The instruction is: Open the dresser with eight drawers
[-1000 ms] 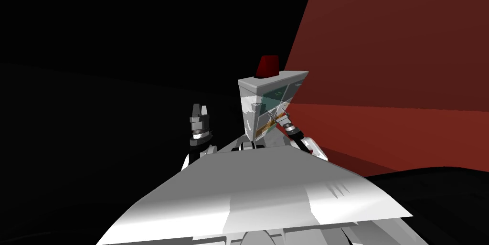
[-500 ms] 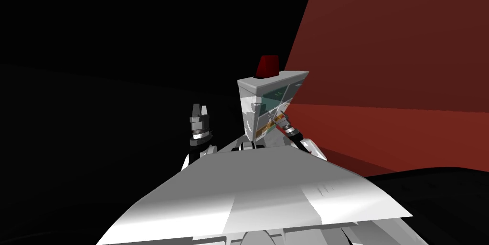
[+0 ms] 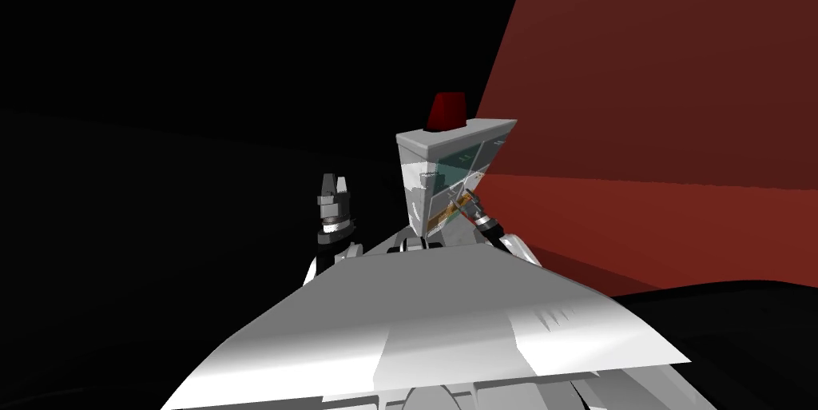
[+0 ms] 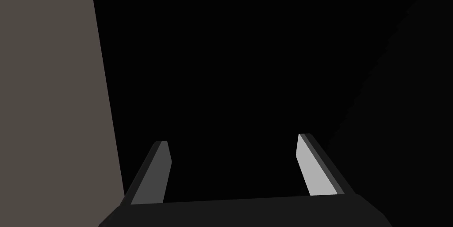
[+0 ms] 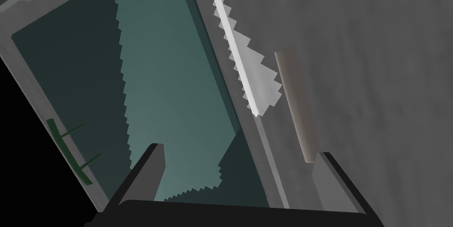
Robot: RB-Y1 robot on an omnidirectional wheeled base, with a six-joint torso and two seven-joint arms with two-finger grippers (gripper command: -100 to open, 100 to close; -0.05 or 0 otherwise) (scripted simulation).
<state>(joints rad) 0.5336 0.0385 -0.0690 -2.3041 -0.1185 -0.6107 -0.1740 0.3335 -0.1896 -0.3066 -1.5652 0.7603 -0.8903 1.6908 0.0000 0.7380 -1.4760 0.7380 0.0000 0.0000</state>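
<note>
Grey boxy dresser point(image 3: 447, 138), lower part hidden; open right claw point(image 5: 241, 151) faces its teal drawer front point(image 5: 177, 82), pale bar handle point(image 5: 295, 105) just beside one finger; left claw point(image 4: 232, 139) also open.

dresser point(image 3: 435, 141): matt grey, faintly mottled | teal drawer front point(image 5: 177, 87): smooth, matt | handle point(image 5: 295, 105): matt beige

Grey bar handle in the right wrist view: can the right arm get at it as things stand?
Probably yes: the right tool stands open close before the handle, with nothing between them.
</note>
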